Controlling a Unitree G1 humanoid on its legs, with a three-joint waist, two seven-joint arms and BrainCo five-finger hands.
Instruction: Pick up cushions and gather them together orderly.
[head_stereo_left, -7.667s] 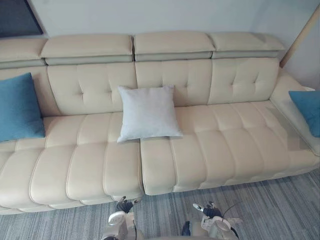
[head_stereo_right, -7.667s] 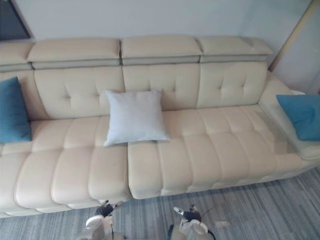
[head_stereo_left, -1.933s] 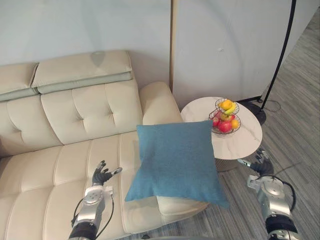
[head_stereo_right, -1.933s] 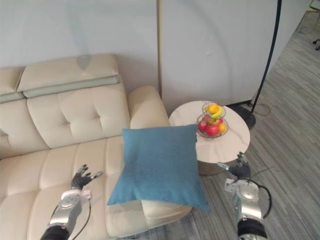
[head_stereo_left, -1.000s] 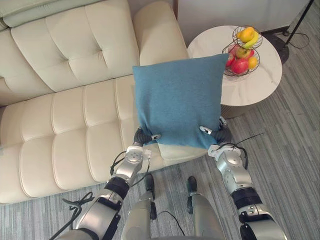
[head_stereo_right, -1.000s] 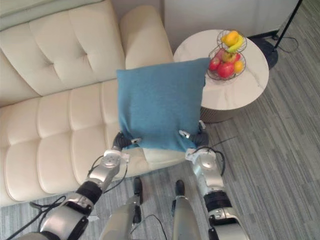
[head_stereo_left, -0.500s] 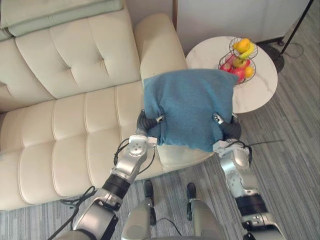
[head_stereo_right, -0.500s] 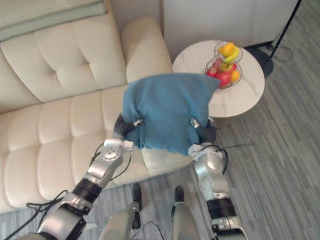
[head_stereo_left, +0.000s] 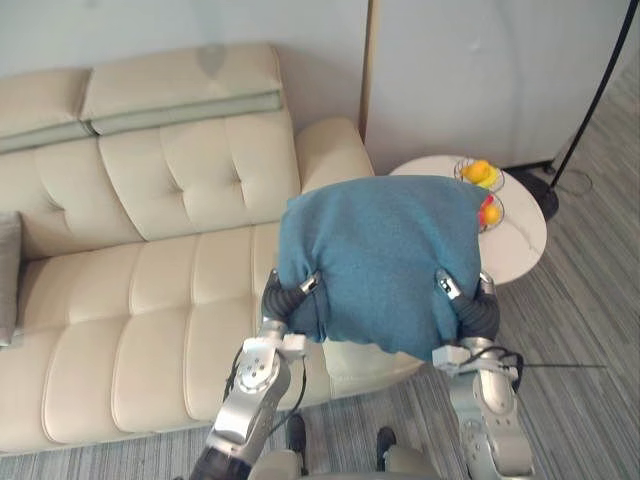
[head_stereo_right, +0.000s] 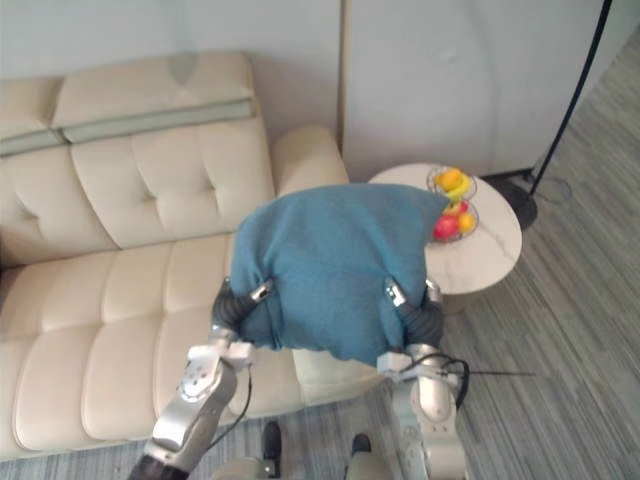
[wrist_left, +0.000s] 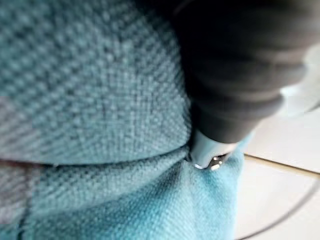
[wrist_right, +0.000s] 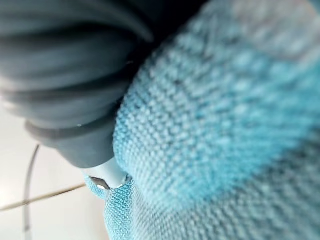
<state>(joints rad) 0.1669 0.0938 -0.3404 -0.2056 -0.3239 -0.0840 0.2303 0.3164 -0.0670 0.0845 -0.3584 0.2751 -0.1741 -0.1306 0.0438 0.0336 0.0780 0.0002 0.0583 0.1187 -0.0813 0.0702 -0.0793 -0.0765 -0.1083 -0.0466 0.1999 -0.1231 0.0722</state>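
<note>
One blue cushion (head_stereo_left: 380, 255) hangs in the air between both hands, clear above the right end of the sofa (head_stereo_left: 150, 300), in front of its armrest. The left hand (head_stereo_left: 285, 303) grips the cushion's lower left corner and the right hand (head_stereo_left: 470, 310) its lower right corner, fingers curled into the bunched cloth. The cushion's width runs from hand to hand, and its top sags away from the robot. A grey cushion (head_stereo_left: 6, 280) shows at the far left of the sofa seat, well apart. The gathering place therefore probably lies to the robot's left, on the left hand's side. Behind the blue cushion stands a small round surface (head_stereo_left: 525, 235). On it a wire basket (head_stereo_left: 485, 190), partly hidden by the cushion, holds yellow, orange and red fruit.
</note>
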